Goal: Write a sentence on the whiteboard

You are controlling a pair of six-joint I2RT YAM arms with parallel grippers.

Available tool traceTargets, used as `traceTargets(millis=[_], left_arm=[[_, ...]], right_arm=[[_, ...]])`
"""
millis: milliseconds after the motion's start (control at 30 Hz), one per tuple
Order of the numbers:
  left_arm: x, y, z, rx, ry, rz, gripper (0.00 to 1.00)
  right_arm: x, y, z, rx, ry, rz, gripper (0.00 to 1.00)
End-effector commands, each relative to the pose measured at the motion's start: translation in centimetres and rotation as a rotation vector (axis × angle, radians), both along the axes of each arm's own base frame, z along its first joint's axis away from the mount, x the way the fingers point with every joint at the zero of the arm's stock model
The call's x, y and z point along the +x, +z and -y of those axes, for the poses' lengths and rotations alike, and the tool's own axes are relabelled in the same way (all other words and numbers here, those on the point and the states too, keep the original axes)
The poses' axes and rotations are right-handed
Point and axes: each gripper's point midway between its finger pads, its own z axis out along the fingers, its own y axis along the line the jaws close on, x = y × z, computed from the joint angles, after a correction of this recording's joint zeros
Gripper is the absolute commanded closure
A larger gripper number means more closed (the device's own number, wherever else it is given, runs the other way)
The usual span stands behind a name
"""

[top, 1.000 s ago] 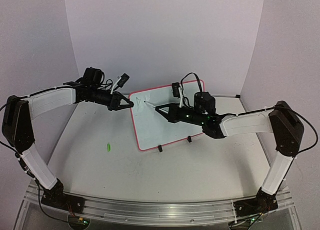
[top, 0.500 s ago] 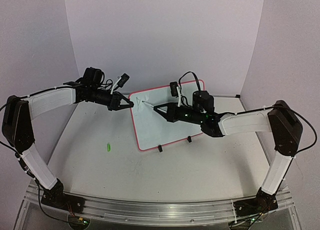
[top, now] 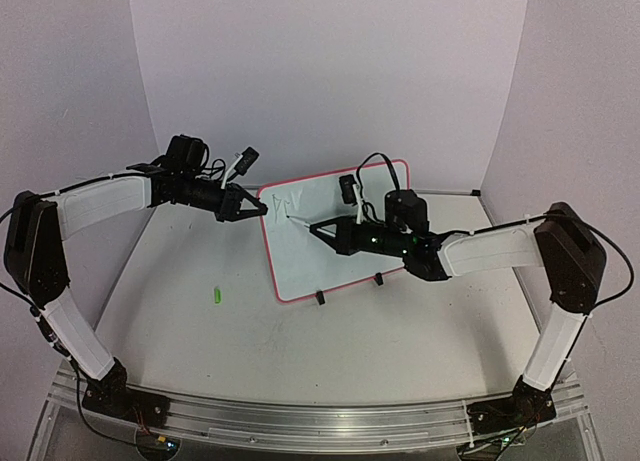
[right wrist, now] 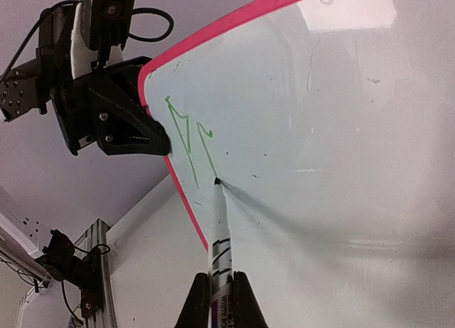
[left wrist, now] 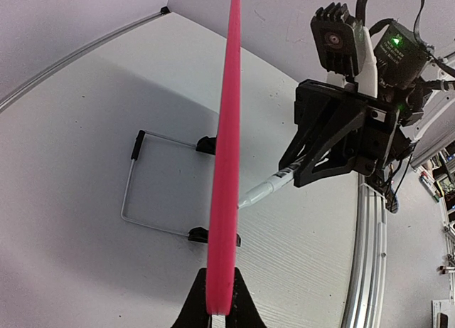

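Observation:
The whiteboard (top: 312, 269) stands tilted on the table, white with a red-pink rim (left wrist: 226, 157). My left gripper (top: 261, 207) is shut on the rim at the board's upper left corner (left wrist: 220, 308). My right gripper (top: 322, 226) is shut on a white marker (right wrist: 219, 235), whose tip touches the board face near that corner. The sentence (right wrist: 186, 134) is only a few thin green zigzag strokes, ending at the marker tip. From the left wrist view the board is edge-on, and the marker (left wrist: 264, 190) meets it from the right.
A small green marker cap (top: 215, 294) lies on the table left of the board. Two black clip feet (top: 320, 298) hold the board's lower edge. A wire stand (left wrist: 131, 193) sits behind the board. White walls close in the back and sides.
The right gripper has slid the marker tip a little down the board, lengthening the green stroke. The left gripper and the board have stayed put.

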Motion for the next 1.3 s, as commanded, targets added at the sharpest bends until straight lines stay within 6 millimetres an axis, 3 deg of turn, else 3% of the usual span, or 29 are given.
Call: traceTargets(millis=[0,700,1267], left_arm=[[-0.4,0.4,0.1,0.023,-0.013,0.013,1.0],[-0.5,0.4,0.2,0.024,-0.015,0.012,1.0],[-0.5,0.3,0.3,0.026,-0.018,0.012,1.0]], right_arm=[[1.1,2.5,1.1,0.01,-0.08,0.058,1.0],[1.6,5.7,1.0,0.045,-0.094,0.127,1.0],[1.9,5.8,0.5,0.049,-0.08,0.127,1.0]])
